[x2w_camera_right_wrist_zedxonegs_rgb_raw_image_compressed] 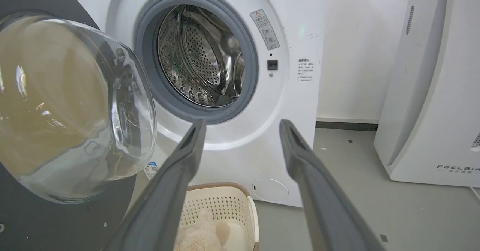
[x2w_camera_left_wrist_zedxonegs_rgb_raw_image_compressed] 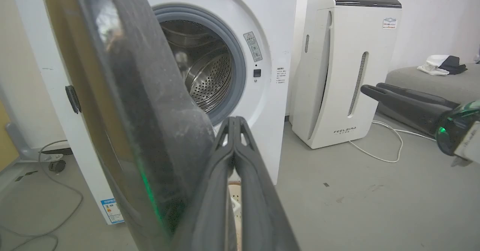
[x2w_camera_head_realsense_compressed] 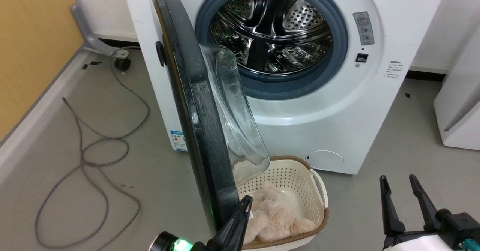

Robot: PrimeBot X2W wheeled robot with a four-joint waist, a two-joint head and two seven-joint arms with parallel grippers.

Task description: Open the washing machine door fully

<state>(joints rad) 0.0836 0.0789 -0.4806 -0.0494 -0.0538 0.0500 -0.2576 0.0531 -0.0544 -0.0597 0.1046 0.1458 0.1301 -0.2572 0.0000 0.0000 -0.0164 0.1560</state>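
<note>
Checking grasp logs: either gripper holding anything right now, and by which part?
Nothing is held. Left gripper is shut on nothing, fingers together beside the lower rim of the washing machine door. Right gripper is open and apart from it.

basket (x2w_camera_head_realsense_compressed: 288,174): cream, near centre, pink fluff (x2w_camera_head_realsense_compressed: 275,215) inside
cable (x2w_camera_head_realsense_compressed: 80,142): grey, looped on floor, left
purifier (x2w_camera_left_wrist_zedxonegs_rgb_raw_image_compressed: 345,74): white, far right
</note>
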